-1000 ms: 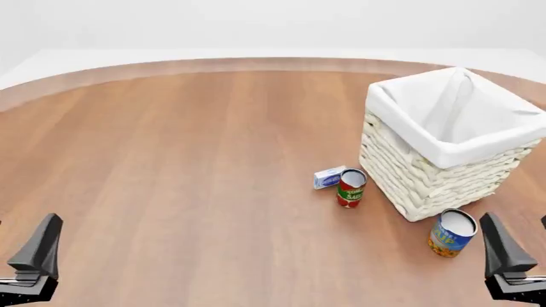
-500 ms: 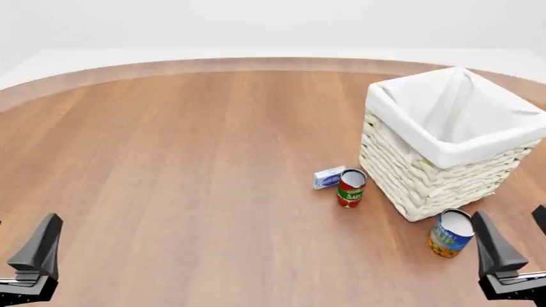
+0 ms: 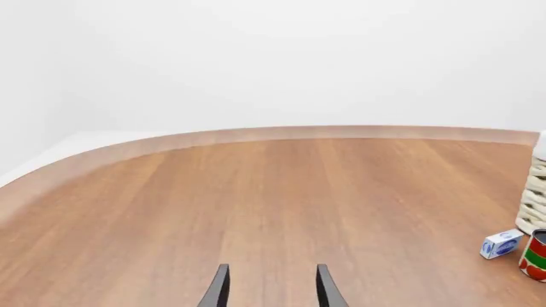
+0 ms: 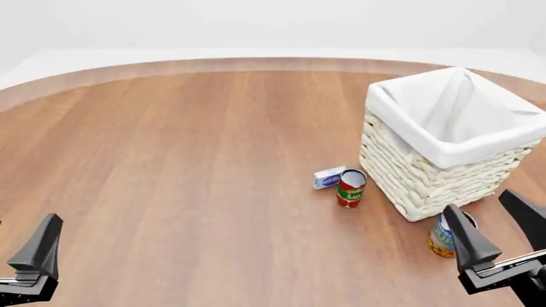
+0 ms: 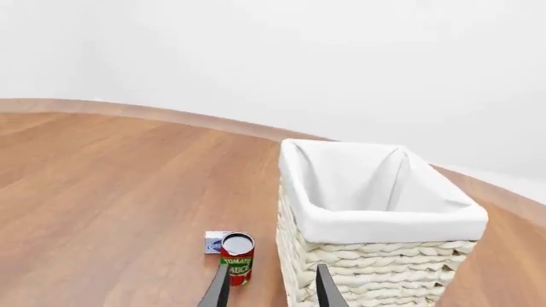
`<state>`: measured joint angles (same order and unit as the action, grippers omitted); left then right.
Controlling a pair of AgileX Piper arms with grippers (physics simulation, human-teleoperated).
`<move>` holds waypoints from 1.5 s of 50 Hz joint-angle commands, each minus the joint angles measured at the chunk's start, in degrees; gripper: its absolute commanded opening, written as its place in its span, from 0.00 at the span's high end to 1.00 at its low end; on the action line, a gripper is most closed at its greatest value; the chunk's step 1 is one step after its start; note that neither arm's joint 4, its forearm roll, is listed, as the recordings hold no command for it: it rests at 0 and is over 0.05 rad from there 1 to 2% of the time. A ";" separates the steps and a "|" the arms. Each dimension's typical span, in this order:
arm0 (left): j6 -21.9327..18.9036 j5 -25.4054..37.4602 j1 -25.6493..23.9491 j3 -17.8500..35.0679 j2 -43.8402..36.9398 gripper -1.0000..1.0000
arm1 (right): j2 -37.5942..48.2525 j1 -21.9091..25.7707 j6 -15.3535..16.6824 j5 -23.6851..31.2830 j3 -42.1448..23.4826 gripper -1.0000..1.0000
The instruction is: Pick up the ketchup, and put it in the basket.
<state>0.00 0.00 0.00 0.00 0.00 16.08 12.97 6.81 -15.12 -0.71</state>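
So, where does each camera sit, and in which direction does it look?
Front view: above and behind the arms, looking forward and down at the table, basket and blue-and-yellow can; left gripper and right gripper show.
Left wrist view: behind the left gripper, facing bare table.
Right wrist view: behind the right gripper, facing the basket.
All three share the tomato sauce can and small blue-and-white box.

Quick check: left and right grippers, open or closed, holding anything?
Left gripper: open, holding nothing.
Right gripper: open, holding nothing, near the blue-and-yellow can.
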 commanded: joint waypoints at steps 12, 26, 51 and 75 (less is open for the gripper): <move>0.00 0.00 0.00 0.00 0.00 0.00 | 31.20 12.41 1.58 -29.06 -0.49 0.00; 0.00 0.00 0.00 0.00 0.00 0.00 | 45.83 21.37 1.90 -40.29 -2.52 0.00; 0.00 0.00 0.00 0.00 0.00 0.00 | 53.13 37.28 -0.01 -41.70 -8.68 0.00; 0.00 0.00 0.00 0.00 0.00 0.00 | 58.06 48.45 -4.50 -29.28 -20.90 0.00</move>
<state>0.00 0.00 0.00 0.00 0.00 72.20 56.73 4.61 -50.64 -16.26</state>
